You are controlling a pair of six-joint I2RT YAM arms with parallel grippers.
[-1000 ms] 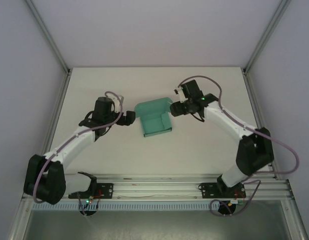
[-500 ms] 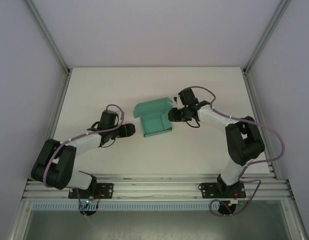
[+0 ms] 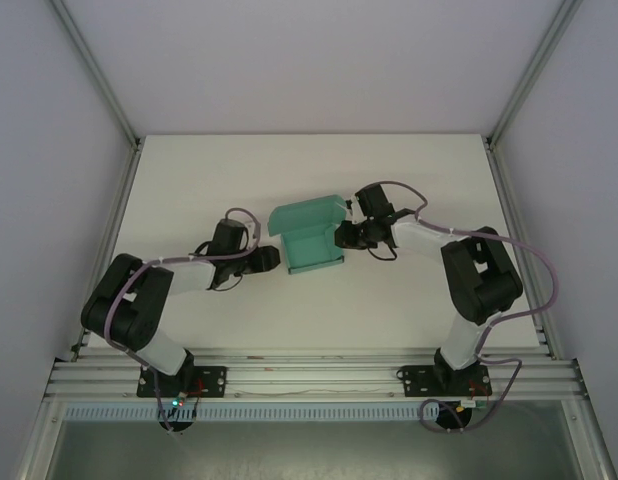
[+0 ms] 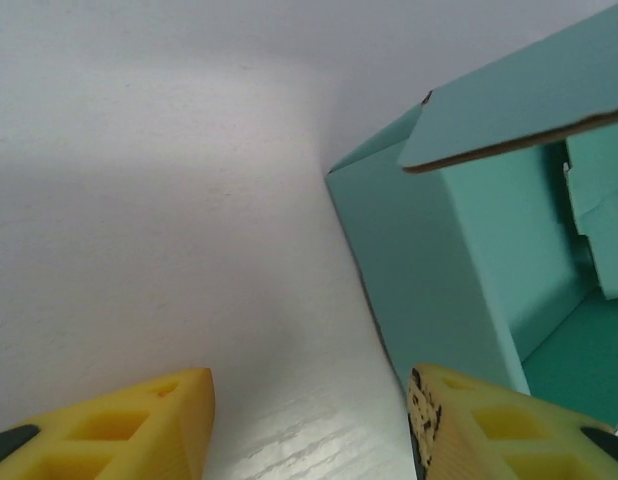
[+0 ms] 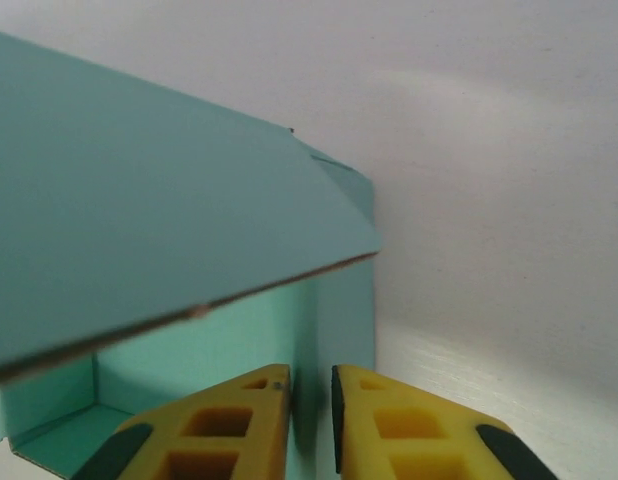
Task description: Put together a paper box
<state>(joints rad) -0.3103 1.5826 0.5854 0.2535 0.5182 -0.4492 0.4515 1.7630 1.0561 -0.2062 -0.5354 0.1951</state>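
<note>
Box (image 3: 307, 243) is seen from the top camera near the middle of the table (image 3: 409, 170), its walls raised and its lid flap (image 3: 307, 214) standing half open at the far side. It is flanked by both arms: the left gripper (image 3: 269, 260) lies just beside its left wall and the right gripper (image 3: 345, 236) at its right wall, presumably so that one side can be steadied while the other is worked. In the left wrist view, the left gripper (image 4: 311, 400) is held low over the table with its fingers (image 4: 139, 425) about half open and nothing between them. The box (image 4: 429, 270) stands just beside the right-hand finger; contact cannot be told. In the right wrist view, the right gripper (image 5: 311, 385) is nearly closed, its fingers (image 5: 409, 425) still slightly parted at the box's right wall under the overhanging lid flap (image 5: 139, 220). This is likely done so that the wall can be kept upright, the lid being not yet folded down.
</note>
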